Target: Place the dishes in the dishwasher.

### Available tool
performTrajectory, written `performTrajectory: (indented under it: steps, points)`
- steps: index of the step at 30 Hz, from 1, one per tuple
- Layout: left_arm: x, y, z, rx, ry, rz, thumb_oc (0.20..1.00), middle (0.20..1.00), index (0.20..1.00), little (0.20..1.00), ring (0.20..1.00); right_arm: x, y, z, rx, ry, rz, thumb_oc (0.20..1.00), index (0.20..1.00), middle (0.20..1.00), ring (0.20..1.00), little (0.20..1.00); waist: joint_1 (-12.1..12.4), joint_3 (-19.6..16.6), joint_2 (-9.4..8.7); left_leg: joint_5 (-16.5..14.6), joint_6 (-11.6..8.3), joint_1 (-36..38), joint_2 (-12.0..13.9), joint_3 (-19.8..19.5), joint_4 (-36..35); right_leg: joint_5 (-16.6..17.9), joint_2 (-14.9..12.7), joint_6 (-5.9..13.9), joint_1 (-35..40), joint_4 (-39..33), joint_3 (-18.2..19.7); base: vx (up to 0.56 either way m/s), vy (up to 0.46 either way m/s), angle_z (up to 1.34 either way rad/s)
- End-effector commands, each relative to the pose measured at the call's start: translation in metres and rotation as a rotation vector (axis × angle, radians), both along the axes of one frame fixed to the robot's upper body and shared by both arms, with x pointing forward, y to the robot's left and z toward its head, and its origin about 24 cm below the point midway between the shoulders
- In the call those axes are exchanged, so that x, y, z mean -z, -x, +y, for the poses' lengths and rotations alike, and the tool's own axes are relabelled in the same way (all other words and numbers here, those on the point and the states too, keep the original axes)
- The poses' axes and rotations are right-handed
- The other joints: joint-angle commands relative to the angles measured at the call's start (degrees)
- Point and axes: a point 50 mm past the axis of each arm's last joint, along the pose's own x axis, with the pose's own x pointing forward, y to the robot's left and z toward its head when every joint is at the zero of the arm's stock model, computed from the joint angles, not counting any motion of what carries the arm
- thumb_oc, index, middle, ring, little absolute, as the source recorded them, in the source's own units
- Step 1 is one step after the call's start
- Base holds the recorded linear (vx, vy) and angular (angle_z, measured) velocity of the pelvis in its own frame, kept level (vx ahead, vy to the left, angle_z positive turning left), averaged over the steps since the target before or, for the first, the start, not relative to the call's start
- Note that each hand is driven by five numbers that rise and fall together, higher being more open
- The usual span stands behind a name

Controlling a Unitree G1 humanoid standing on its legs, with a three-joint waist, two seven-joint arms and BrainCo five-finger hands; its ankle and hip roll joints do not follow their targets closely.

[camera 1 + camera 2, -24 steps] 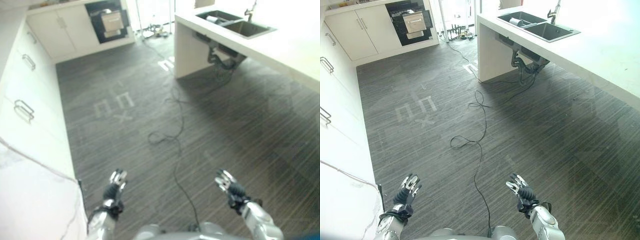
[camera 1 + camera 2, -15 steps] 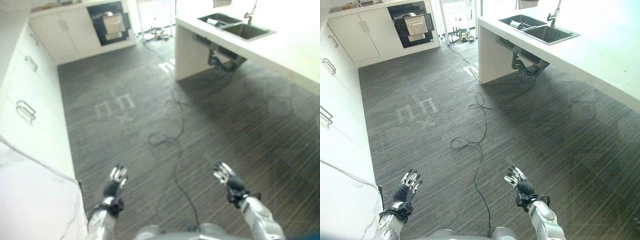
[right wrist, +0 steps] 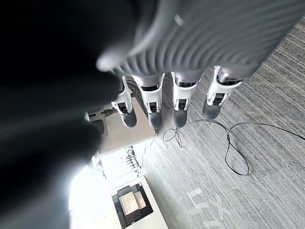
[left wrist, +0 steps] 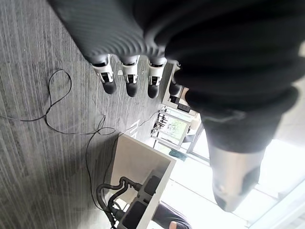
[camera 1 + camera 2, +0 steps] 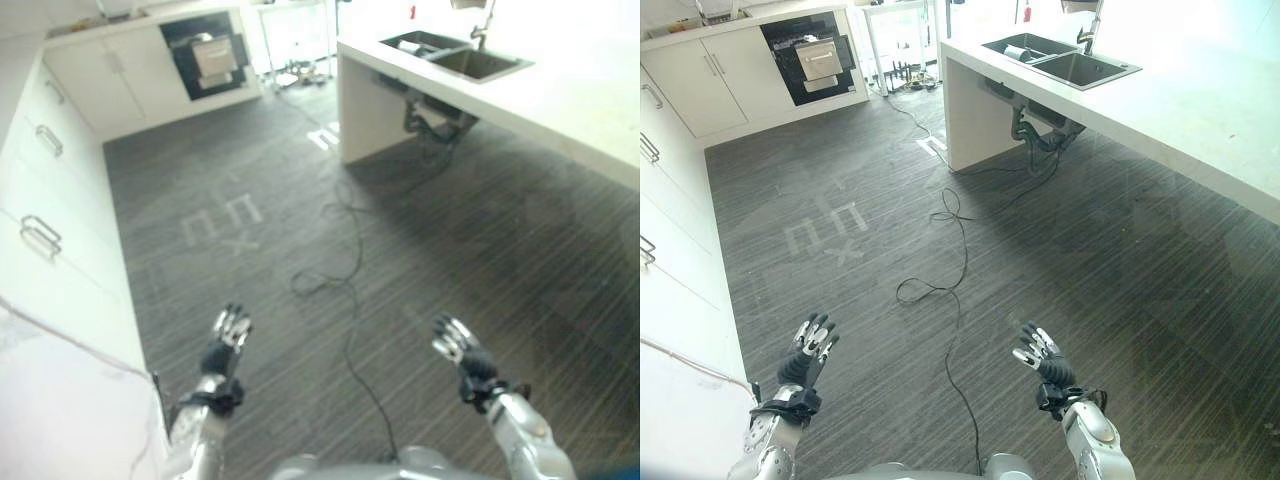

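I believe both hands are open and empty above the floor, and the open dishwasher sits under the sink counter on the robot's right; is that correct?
Not quite. The open dishwasher is built into the far cabinets, on the left in the right eye view, not under the sink counter. The left hand and right hand are indeed open and empty above the floor.

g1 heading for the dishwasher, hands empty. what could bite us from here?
1. A loose black cord loops across the dark floor between the robot and the open dishwasher at the far wall: likely a trip or snag hazard.
2. Left hand and right hand are both open and carry nothing; something lies in the sink, so it may arrive without dishes.
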Motion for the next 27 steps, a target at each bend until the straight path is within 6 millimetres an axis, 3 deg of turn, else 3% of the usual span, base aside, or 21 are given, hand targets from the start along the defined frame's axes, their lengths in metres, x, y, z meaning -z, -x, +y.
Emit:
performTrajectory:
  steps: [1,5,6,7,8,10,11,12,13,16,20,23,24,26,27]
  points:
    - [-0.022,-0.009,0.011,0.028,-0.110,-0.092,1.000,1.000,1.000,1.000,1.000,-0.026,-0.012,0.004,-0.045,0.041,-0.156,1.000,1.000,1.000,1.000,1.000,-0.9,-0.9,-0.87,-1.6,-2.94,-1.8,1.8,2.3,1.2,-2.1,-2.6,7.20,1.4,-1.9,0.2,0.12,-0.142,-0.01]
    - [-0.025,-0.009,0.011,0.022,-0.119,-0.104,1.000,1.000,1.000,1.000,1.000,-0.033,-0.013,0.003,-0.056,0.048,-0.186,1.000,1.000,1.000,1.000,1.000,-0.9,-0.1,-1.35,-1.0,-3.11,-0.8,1.6,2.5,1.2,-2.4,-2.2,6.48,1.9,-1.9,0.9,0.11,-0.131,-0.03]
    - [-0.027,-0.010,0.013,0.018,-0.148,-0.110,1.000,1.000,1.000,1.000,1.000,-0.040,-0.016,-0.001,-0.083,0.097,-0.220,1.000,1.000,1.000,1.000,1.000,-0.2,1.3,-3.25,2.2,-4.15,0.5,0.1,2.4,1.2,-2.4,-2.8,5.25,2.4,-1.9,2.0,0.15,-0.176,-0.09]
    - [-0.027,-0.010,0.013,0.021,-0.157,-0.111,1.000,1.000,1.000,1.000,1.000,-0.041,-0.016,-0.002,-0.087,0.103,-0.224,1.000,1.000,1.000,1.000,1.000,0.0,1.5,-3.86,4.1,-4.44,0.7,-0.2,2.5,1.2,-2.5,-3.1,4.88,2.5,-1.9,2.4,0.14,-0.223,-0.17]
    - [-0.028,-0.010,0.013,0.031,-0.178,-0.114,1.000,1.000,1.000,1.000,1.000,-0.044,-0.016,-0.005,-0.094,0.123,-0.234,1.000,1.000,1.000,1.000,1.000,0.7,3.2,-5.26,9.7,-5.93,-4.6,-0.2,1.5,10.7,-2.0,-3.6,3.65,2.9,-1.9,2.7,0.03,-0.129,-0.23]
    - [-0.026,-0.009,0.013,0.031,-0.165,-0.111,1.000,1.000,1.000,1.000,1.000,-0.046,-0.018,-0.011,-0.113,0.161,-0.249,1.000,1.000,1.000,1.000,1.000,0.8,4.7,-5.77,7.8,-4.60,-10.2,0.0,2.0,19.2,-1.3,-3.7,3.23,2.9,-1.9,3.1,0.19,-0.055,-0.01]
    - [-0.024,-0.010,0.012,0.045,-0.167,-0.101,1.000,1.000,1.000,1.000,1.000,-0.046,-0.022,-0.013,-0.100,0.159,-0.251,1.000,1.000,1.000,1.000,1.000,1.2,5.3,-4.78,9.5,-4.94,-8.3,3.4,6.1,4.4,-3.0,-2.5,4.39,4.3,-1.9,3.1,0.28,0.042,0.13]
    - [-0.024,-0.010,0.012,0.045,-0.167,-0.101,1.000,1.000,1.000,1.000,1.000,-0.046,-0.022,-0.013,-0.100,0.159,-0.251,1.000,1.000,1.000,1.000,1.000,1.2,5.3,-4.78,9.5,-4.94,-8.3,3.4,6.1,4.4,-3.0,-2.5,4.39,4.3,-1.9,3.1,0.69,0.384,-0.29]
    - [-0.021,-0.004,0.011,0.042,-0.184,-0.084,1.000,1.000,1.000,1.000,1.000,-0.047,-0.011,-0.020,-0.126,0.169,-0.247,1.000,1.000,1.000,1.000,1.000,1.9,5.2,-0.06,12.1,-8.10,-17.3,10.9,5.0,1.2,-7.5,2.3,5.50,9.2,-1.9,2.9,0.55,0.364,0.03]
    - [-0.021,-0.004,0.011,0.028,-0.188,-0.085,1.000,1.000,1.000,1.000,1.000,-0.049,-0.010,-0.019,-0.147,0.186,-0.248,1.000,1.000,1.000,1.000,1.000,2.4,4.7,0.13,11.8,-7.67,-18.5,11.7,5.6,1.2,-9.1,1.9,5.76,11.1,-1.9,3.1,0.47,0.345,-0.20]
    - [-0.030,-0.005,0.013,0.052,-0.237,-0.110,1.000,1.000,1.000,1.000,1.000,-0.056,-0.010,-0.013,-0.156,0.152,-0.273,1.000,1.000,1.000,1.000,1.000,3.6,2.8,-0.66,9.5,-5.60,-16.8,8.6,5.0,1.2,-9.6,-0.6,7.42,13.5,-1.9,3.1,0.31,0.239,-0.50]
    - [-0.037,-0.012,0.016,0.080,-0.263,-0.127,1.000,1.000,1.000,1.000,1.000,-0.061,-0.015,-0.006,-0.144,0.156,-0.303,1.000,1.000,1.000,1.000,1.000,3.9,0.9,-1.37,7.5,-3.64,-15.3,6.5,4.6,1.2,-6.8,-2.9,9.56,13.9,-1.9,2.1,0.26,0.213,-0.01]
    - [-0.041,-0.018,0.015,0.094,-0.268,-0.135,1.000,1.000,1.000,1.000,1.000,-0.064,-0.021,-0.003,-0.125,0.142,-0.315,1.000,1.000,1.000,1.000,1.000,3.7,0.2,-1.71,6.6,-2.69,-14.5,5.1,4.0,1.2,-2.8,-3.8,10.90,13.8,-1.9,1.9,0.21,0.190,0.39]
    - [-0.044,-0.022,0.015,0.105,-0.273,-0.145,1.000,1.000,1.000,1.000,1.000,-0.065,-0.023,-0.001,-0.112,0.132,-0.323,1.000,1.000,1.000,1.000,1.000,3.4,-0.4,-1.84,6.0,-1.83,-13.9,3.8,3.3,1.2,1.5,-4.2,12.00,14.4,-1.9,1.8,0.20,0.192,0.33]
    - [-0.046,-0.025,0.012,0.114,-0.273,-0.153,1.000,1.000,1.000,1.000,1.000,-0.065,-0.024,0.001,-0.105,0.130,-0.325,1.000,1.000,1.000,1.000,1.000,3.0,-0.8,-1.55,5.2,-0.99,-13.1,2.9,2.6,1.2,6.5,-4.0,13.15,14.7,-1.8,1.6,0.23,0.254,0.19]
